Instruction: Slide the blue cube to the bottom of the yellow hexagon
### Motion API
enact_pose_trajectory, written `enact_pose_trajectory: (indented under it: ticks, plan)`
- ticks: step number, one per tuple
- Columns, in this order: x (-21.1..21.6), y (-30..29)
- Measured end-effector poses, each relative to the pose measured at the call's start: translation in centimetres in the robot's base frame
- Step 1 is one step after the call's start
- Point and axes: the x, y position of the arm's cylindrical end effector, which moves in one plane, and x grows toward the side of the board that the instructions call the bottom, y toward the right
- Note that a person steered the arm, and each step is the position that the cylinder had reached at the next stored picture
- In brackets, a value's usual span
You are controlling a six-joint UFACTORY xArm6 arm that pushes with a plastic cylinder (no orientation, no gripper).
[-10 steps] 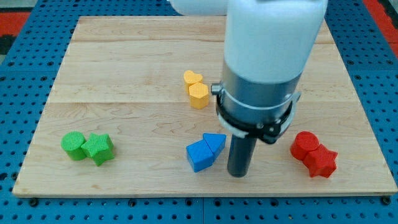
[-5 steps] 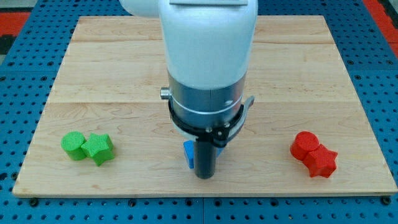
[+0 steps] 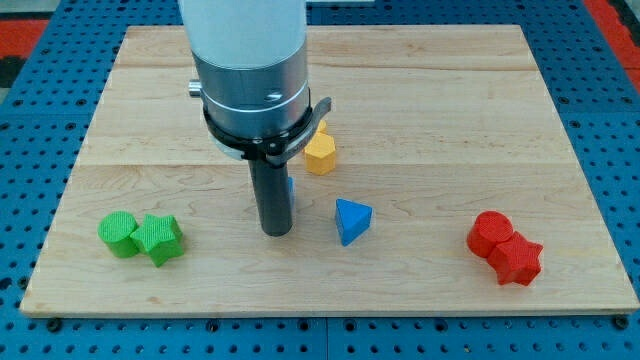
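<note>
The blue cube [image 3: 291, 186] is almost wholly hidden behind my rod; only a thin blue sliver shows at the rod's right edge. The yellow hexagon [image 3: 320, 154] lies just up and to the right of that sliver. A second yellow block [image 3: 322, 129] peeks out behind the hexagon, partly hidden by the arm. My tip [image 3: 275, 232] rests on the board, below and slightly left of the blue sliver and below-left of the hexagon.
A blue triangle [image 3: 351, 220] lies to the right of my tip. A green cylinder [image 3: 119, 234] and a green block [image 3: 158, 240] touch at the view's lower left. Two red blocks [image 3: 490, 232] [image 3: 516, 260] touch at the lower right.
My arm has swept from the right of the blue pair to the left. The blue cube has moved up and left, away from the blue triangle, which now lies apart.
</note>
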Motion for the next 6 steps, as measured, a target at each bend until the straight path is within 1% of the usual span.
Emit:
enact_pose_trajectory:
  ticks: [1,2,3,4,6]
  plan:
    - [0.2,-1.2]
    - [0.3,-5.1]
    - [-0.4,-5.1]
    - [-2.2,-4.5]
    - [-2.3,-3.6]
